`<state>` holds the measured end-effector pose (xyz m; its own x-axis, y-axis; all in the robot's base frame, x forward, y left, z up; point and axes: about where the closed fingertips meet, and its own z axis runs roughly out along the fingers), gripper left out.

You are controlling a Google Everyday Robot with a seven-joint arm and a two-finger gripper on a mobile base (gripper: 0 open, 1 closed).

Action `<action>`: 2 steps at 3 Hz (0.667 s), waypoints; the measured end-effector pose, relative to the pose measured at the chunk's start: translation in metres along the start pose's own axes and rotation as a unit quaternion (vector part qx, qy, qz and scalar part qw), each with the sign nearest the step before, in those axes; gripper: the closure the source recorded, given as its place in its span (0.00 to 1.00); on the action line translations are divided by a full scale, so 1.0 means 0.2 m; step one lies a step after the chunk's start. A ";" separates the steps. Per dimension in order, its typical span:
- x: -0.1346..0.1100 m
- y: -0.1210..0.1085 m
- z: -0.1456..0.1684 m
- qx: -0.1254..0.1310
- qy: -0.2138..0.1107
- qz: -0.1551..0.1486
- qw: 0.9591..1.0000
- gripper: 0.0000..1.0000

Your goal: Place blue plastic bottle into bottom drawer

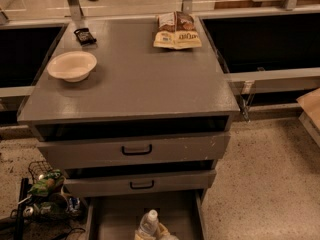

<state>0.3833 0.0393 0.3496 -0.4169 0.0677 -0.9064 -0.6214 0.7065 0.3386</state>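
The blue plastic bottle (148,223), clear with a white cap, stands cap-up at the very bottom of the camera view, over the floor of the bottom drawer (114,215). That drawer is pulled out from under the grey cabinet. My gripper (152,234) reaches in from the bottom edge, and its tan fingers (163,230) sit on either side of the bottle's lower body, shut on it. The bottle's base and most of the gripper are cut off by the frame edge.
Two upper drawers (136,150) with black handles sit slightly ajar. On the cabinet top (140,79) are a white bowl (72,65), a snack bag (176,30) and a small black packet (84,35). A wire basket of items (47,196) stands on the floor at left.
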 end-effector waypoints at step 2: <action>0.16 0.01 0.01 0.014 -0.004 0.024 1.000 1.00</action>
<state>0.3701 0.0435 0.3203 -0.4404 0.1072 -0.8914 -0.5820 0.7219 0.3743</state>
